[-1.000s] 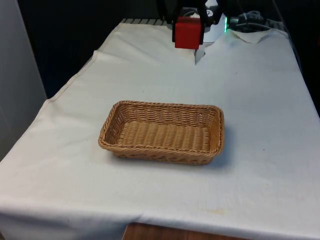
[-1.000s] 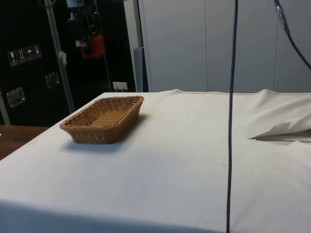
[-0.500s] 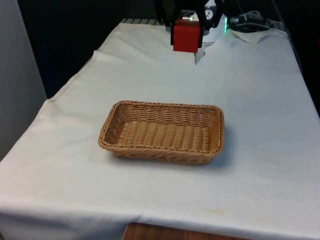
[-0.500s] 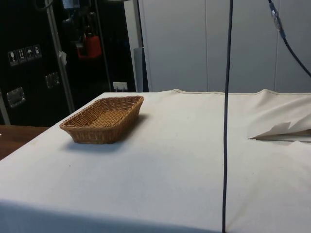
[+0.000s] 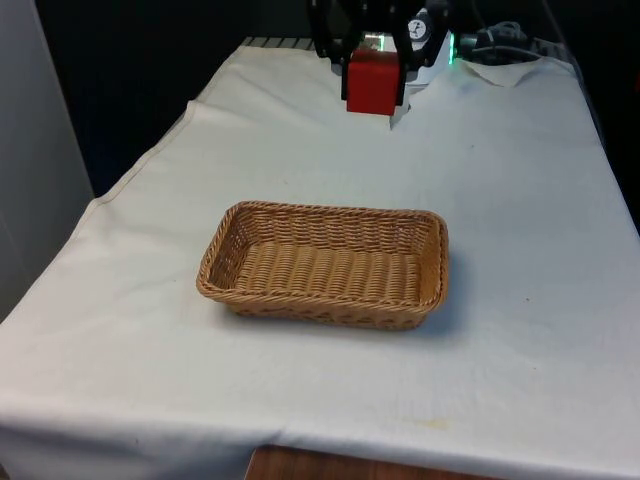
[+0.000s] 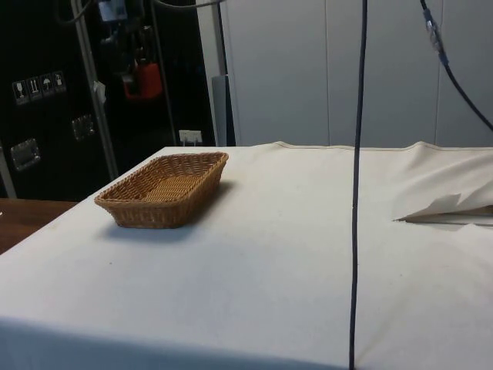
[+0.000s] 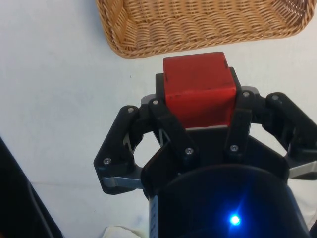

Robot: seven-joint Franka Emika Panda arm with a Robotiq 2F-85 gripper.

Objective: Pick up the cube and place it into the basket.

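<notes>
A red cube hangs in the air above the table, held between the black fingers of my gripper, which is shut on it. In the side view the cube hangs high above the wicker basket. The wrist view has the cube clamped between the two fingers, with the basket's near rim just beyond it. The oblong wicker basket stands empty in the middle of the table, nearer the camera than the cube.
White cloth covers the whole table, with a raised fold at its far end. A dark cable hangs down across the side view.
The gripper with the cube has come slightly lower and towards the basket, drifting a little to the front view's left. The basket has not moved.
</notes>
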